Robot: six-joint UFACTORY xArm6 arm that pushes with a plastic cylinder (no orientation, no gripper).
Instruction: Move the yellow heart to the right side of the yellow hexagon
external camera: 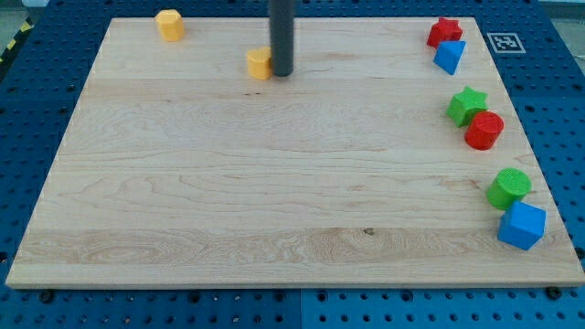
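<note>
The yellow hexagon (pixel 169 24) sits near the board's top edge at the view's upper left. The yellow heart (pixel 259 63) lies to its right and a little lower, partly hidden behind the dark rod. My tip (pixel 281 73) rests on the board against the heart's right side. The heart's shape is hard to make out because the rod covers part of it.
Along the view's right edge lie a red star (pixel 443 31), a blue triangle (pixel 450 57), a green star (pixel 467 105), a red cylinder (pixel 484 131), a green cylinder (pixel 508 187) and a blue cube (pixel 522 225). The wooden board (pixel 274 183) sits on a blue pegboard table.
</note>
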